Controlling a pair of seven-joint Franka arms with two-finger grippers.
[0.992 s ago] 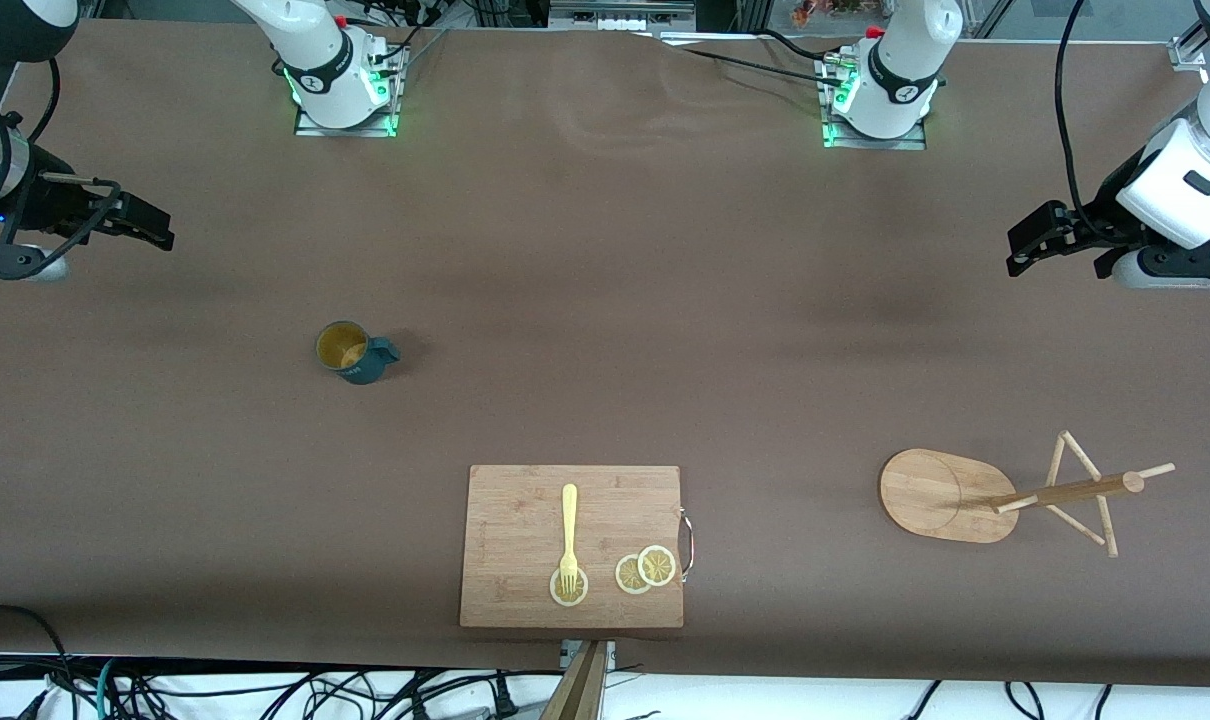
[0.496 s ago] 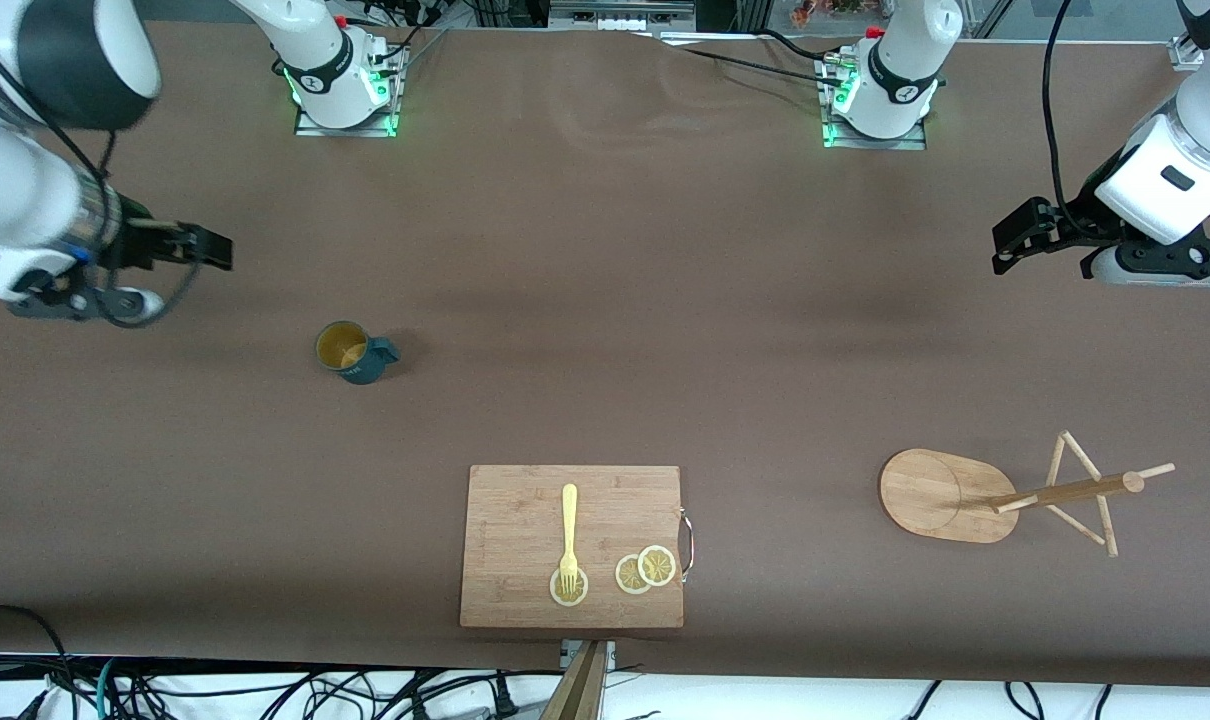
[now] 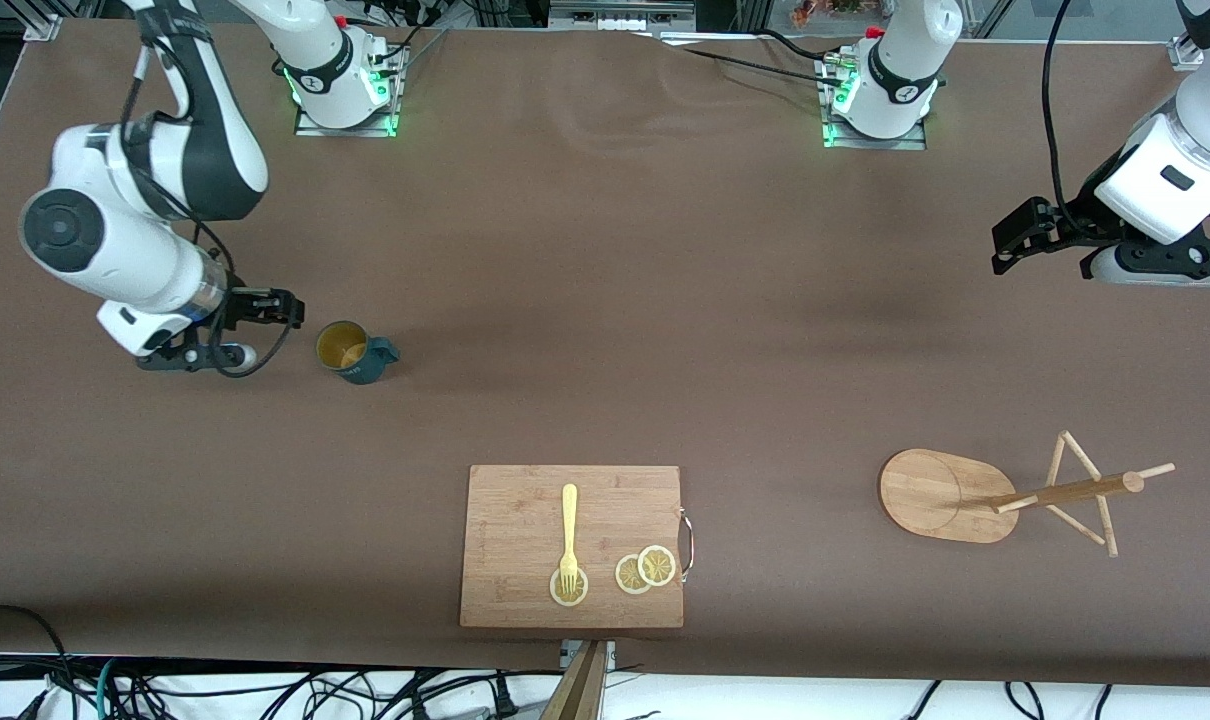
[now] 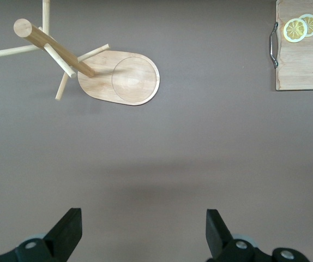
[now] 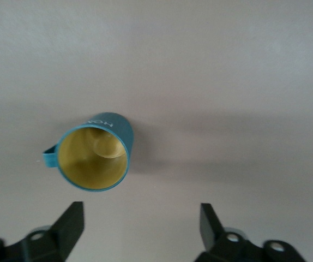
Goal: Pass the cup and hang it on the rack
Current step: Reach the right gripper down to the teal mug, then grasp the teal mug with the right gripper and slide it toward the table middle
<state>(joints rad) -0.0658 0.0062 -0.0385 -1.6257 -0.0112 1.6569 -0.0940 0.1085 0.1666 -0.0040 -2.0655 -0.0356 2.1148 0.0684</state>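
The dark teal cup [image 3: 351, 352] stands upright on the brown table toward the right arm's end, its yellowish inside showing; it also shows in the right wrist view [image 5: 94, 158]. My right gripper [image 3: 287, 309] is open and empty, in the air just beside the cup. Its fingers [image 5: 69, 226] show in the right wrist view. The bamboo rack [image 3: 1025, 494] stands toward the left arm's end, its pole and pegs leaning in the view; it also shows in the left wrist view [image 4: 118, 76]. My left gripper [image 3: 1010, 248] is open and empty, high above the table at its end.
A rectangular bamboo cutting board [image 3: 525, 520] lies near the front edge, bearing a yellow fork [image 3: 568, 540] and lemon slices [image 3: 645, 569]. Its corner shows in the left wrist view [image 4: 304, 60].
My right arm has swung in from the table's end and lowered its gripper to just beside the cup. My left gripper has barely shifted.
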